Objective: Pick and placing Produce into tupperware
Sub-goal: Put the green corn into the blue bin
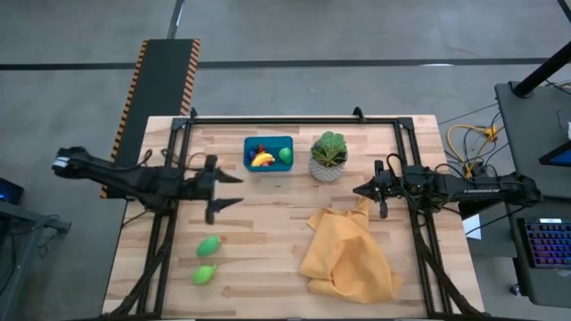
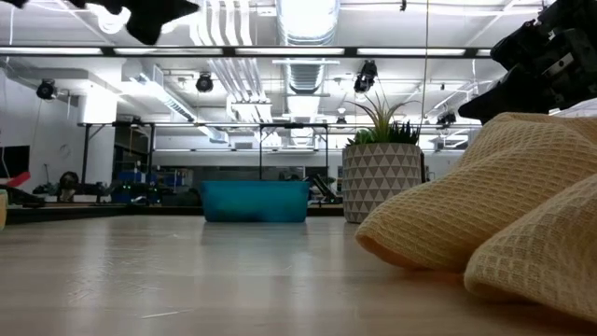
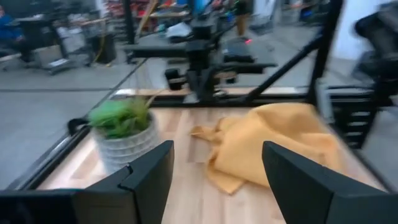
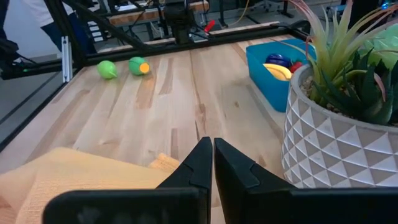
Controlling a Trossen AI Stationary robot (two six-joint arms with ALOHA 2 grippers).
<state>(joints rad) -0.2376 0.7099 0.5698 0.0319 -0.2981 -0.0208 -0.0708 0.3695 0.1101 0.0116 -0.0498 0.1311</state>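
The teal tupperware (image 1: 268,153) stands at the far middle of the table, holding a yellow banana (image 1: 261,160), a green piece (image 1: 285,154) and small red bits. Two green produce pieces (image 1: 209,246) (image 1: 204,274) lie on the wood near the front left; the right wrist view also shows these green pieces (image 4: 107,69). My left gripper (image 1: 239,191) hovers open left of centre, above the table, with nothing between its fingers. My right gripper (image 1: 357,190) is shut and empty, right of centre, above the far corner of a yellow cloth (image 1: 350,254).
A potted plant in a white patterned pot (image 1: 328,158) stands just right of the tupperware. The crumpled yellow cloth covers the front right of the table and fills the low view's right side (image 2: 494,205). A black frame (image 1: 294,120) runs along the table's far edge.
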